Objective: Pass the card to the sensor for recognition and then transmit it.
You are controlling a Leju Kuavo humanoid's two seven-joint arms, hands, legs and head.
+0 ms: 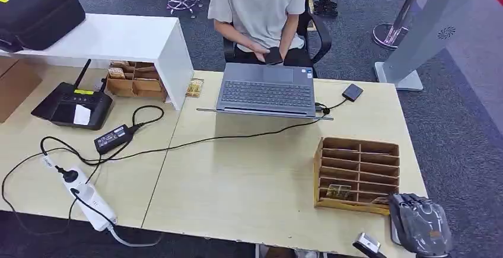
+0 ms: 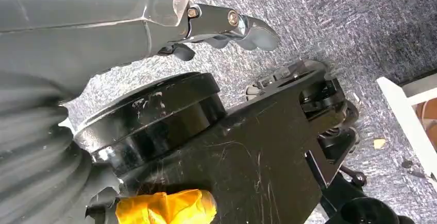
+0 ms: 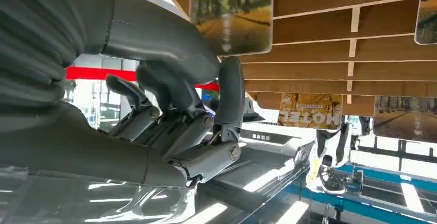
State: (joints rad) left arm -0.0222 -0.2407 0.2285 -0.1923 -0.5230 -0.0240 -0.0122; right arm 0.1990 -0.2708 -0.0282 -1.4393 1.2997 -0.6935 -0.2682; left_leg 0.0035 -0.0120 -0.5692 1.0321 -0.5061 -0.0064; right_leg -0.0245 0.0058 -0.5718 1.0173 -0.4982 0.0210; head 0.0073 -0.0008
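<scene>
The wooden rack (image 1: pixel 357 174) sits on the worktop (image 1: pixel 249 187) and it's the thing to go by. A card (image 1: pixel 338 191) is tucked in a slot at the rack's near edge, on its left side. The right hand (image 1: pixel 420 222) hovers just past the rack's near right corner, fingers (image 3: pixel 170 131) curled in and holding a card; the wrist view shows it at the rack. The left hand (image 2: pixel 227 28) hangs over grey carpet, fingers bent, nothing in them. Beyond the rack there's a laptop (image 1: pixel 266 89) with a person (image 1: pixel 261 9) sitting behind it.
</scene>
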